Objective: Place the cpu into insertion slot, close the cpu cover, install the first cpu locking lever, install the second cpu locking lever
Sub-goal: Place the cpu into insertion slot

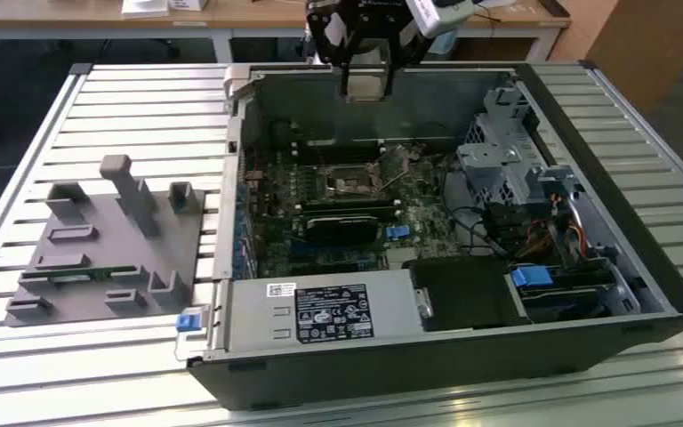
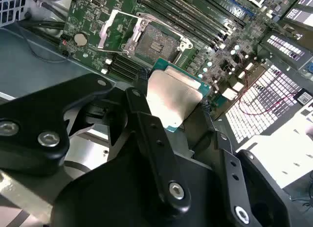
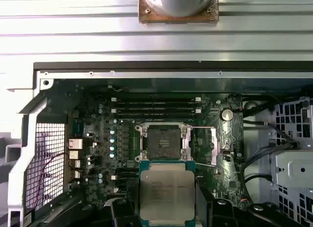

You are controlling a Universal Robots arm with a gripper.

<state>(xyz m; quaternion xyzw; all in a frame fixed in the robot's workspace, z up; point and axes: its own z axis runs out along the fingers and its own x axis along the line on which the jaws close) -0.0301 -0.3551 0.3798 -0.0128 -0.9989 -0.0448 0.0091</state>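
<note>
Open computer case (image 1: 437, 374) on the slatted worktop (image 1: 140, 116); the gripper (image 1: 365, 87), over its far wall, pinches the cpu (image 3: 167, 195) by two opposite edges, clear of the bare insertion slot (image 3: 161, 143). Risk: a tilted or misaligned descent would likely seat the chip crooked, bending socket contacts.

slatted metal table (image 1: 140, 102) | open computer case (image 1: 437, 369) | grey fixture block (image 1: 92, 253)

An open black computer case (image 1: 461, 369) lies on a slatted metal table (image 1: 140, 98). Just beside it, on the exterior view's left, sits a grey plastic holder (image 1: 104, 258) with upright posts. Inside the case, a labelled power supply (image 1: 317, 311) lies along the front wall. A metal drive cage (image 1: 502, 156) stands on the exterior view's right. A coin battery (image 3: 226, 114) sits on the green board (image 3: 93, 119).
</note>
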